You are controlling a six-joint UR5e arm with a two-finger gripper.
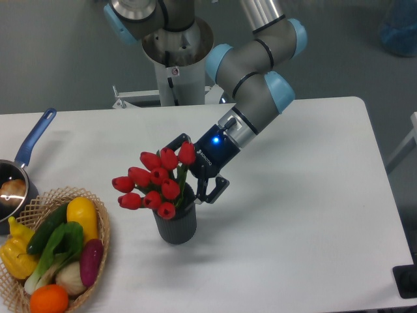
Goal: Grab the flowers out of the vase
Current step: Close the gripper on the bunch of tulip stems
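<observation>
Nine or so red flowers (155, 184) stand in the grey vase (176, 223). Beside them, the gripper (193, 168) has its jaws wide open, holding nothing.

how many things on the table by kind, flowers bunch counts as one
flowers: 1
vase: 1
saucepan: 1
wicker basket: 1
total: 4
</observation>
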